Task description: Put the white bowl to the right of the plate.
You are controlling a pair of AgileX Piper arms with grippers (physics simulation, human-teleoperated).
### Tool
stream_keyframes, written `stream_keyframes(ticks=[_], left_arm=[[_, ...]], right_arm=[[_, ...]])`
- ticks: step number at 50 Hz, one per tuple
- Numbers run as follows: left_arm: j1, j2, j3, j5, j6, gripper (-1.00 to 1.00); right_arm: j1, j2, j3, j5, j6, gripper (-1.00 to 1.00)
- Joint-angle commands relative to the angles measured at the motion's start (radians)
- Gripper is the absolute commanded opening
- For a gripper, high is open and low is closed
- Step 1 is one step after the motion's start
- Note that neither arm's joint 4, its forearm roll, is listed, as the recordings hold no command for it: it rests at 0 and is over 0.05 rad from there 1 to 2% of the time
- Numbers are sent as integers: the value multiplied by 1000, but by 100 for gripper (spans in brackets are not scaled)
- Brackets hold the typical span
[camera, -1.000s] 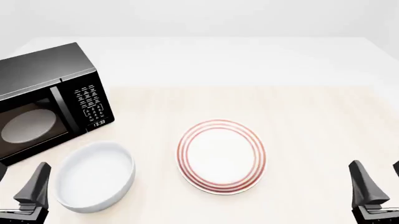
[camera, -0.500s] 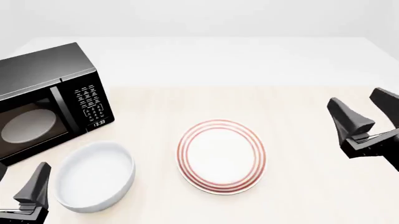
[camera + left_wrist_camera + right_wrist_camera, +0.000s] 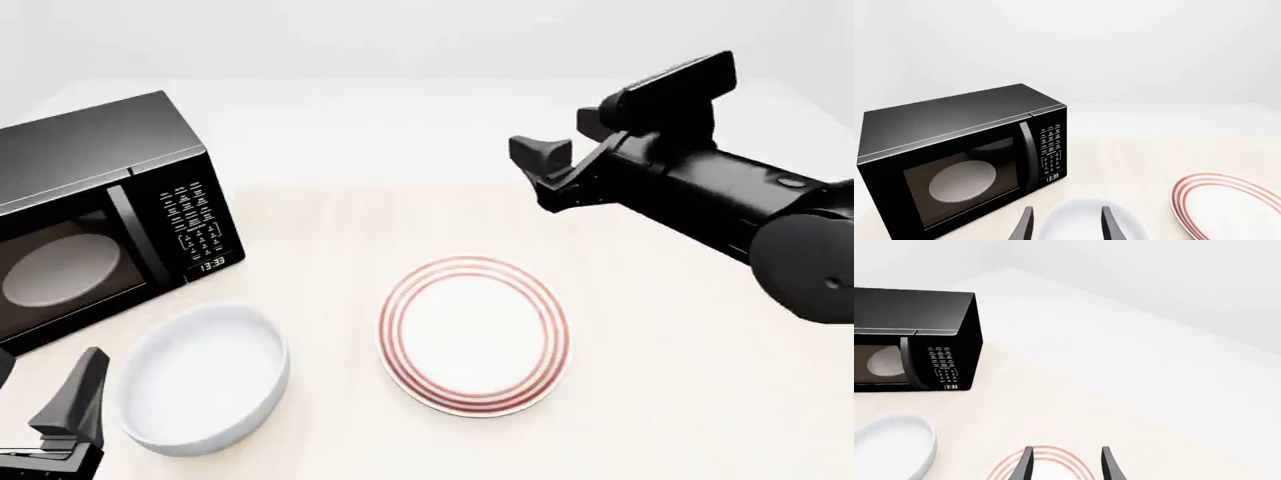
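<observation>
- The plain glossy white deep bowl (image 3: pixel 200 378) is sitting on the pale wood-grain counter (image 3: pixel 667 350) to the left of the flat round white plate with red rings around its rim (image 3: pixel 474 335), near it but apart, so the task is looking not yet begun: the bowl is waiting to be grasped, carried over or around the plate and set down on the bare counter at its right.
- The boxy black microwave oven (image 3: pixel 100 215) is standing just behind the bowl at the counter's left.
- The right hand (image 3: pixel 567 160) is hanging above the counter beyond the plate; in its wrist view two fingers are standing apart with nothing between them, so it is open and touching nothing.
- The left hand (image 3: pixel 1066 225) is resting low beside the bowl's near-left edge, open and empty; whether a fingertip is brushing the bowl's wall is hard to say from these angles.
</observation>
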Motion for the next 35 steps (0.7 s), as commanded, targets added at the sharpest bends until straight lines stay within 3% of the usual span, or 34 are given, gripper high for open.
stream_keyframes(ticks=[1, 4, 6, 8, 13, 15, 17, 35], left_arm=[[0, 0, 0, 0, 0, 100], [0, 0, 0, 0, 0, 100], [0, 0, 0, 0, 0, 100], [0, 0, 0, 0, 0, 100], [0, 0, 0, 0, 0, 100], [0, 0, 0, 0, 0, 100], [0, 0, 0, 0, 0, 100], [0, 0, 0, 0, 0, 100]], right_arm=[[122, 216, -177, 37, -5, 100], [144, 271, -217, 63, -42, 100], [157, 298, -258, 66, -1, 100], [176, 331, -283, 73, 6, 100], [193, 387, -337, 82, 14, 100], [201, 406, -355, 85, -15, 100], [209, 422, -371, 85, 11, 100], [310, 606, -577, 164, 42, 100]])
